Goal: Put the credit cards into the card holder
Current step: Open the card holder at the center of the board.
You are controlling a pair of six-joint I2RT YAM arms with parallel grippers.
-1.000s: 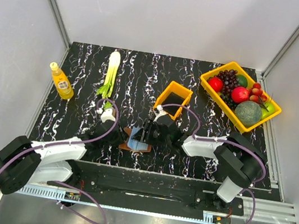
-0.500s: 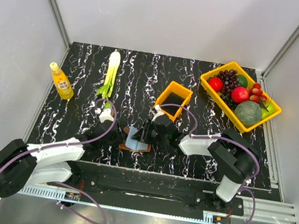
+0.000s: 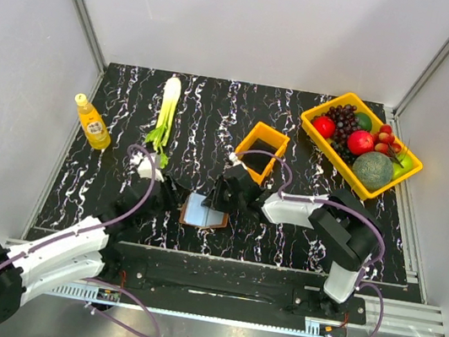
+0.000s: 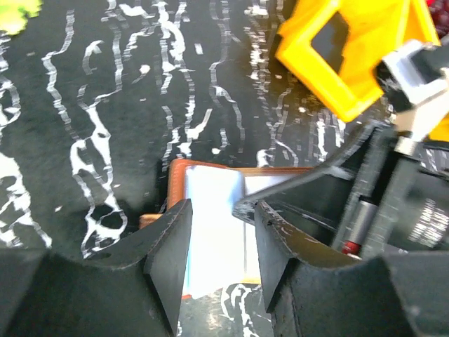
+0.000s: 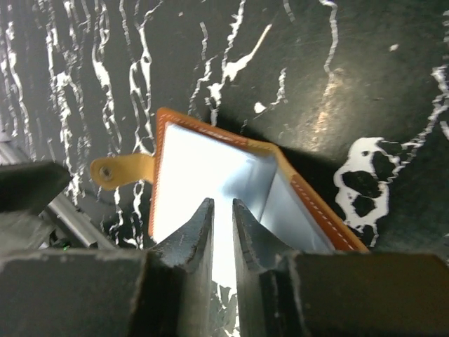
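The card holder (image 3: 195,223) lies open and flat on the black marbled table, near the middle front. Pale blue credit cards (image 3: 201,210) lie on its inner faces. In the right wrist view one card (image 5: 193,165) covers the left face and another (image 5: 298,214) lines the raised right flap (image 5: 319,210). My right gripper (image 5: 222,203) hovers over that card with only a narrow slit between its fingers and nothing in it. My left gripper (image 4: 221,210) stands open at the holder's left edge (image 4: 175,184), above a card (image 4: 210,189). In the top view the left gripper (image 3: 170,197) and right gripper (image 3: 218,200) flank the holder.
A small orange bin (image 3: 261,150) stands just behind the right gripper. A yellow tray of fruit (image 3: 314,125) sits at the back right. A leek (image 3: 166,110) and a yellow bottle (image 3: 92,123) are at the back left. Grey walls enclose the table.
The blue card that stood tilted up between the grippers now lies flat in the holder. The left arm has drawn back to the left and its jaws have widened. The right jaws have narrowed.
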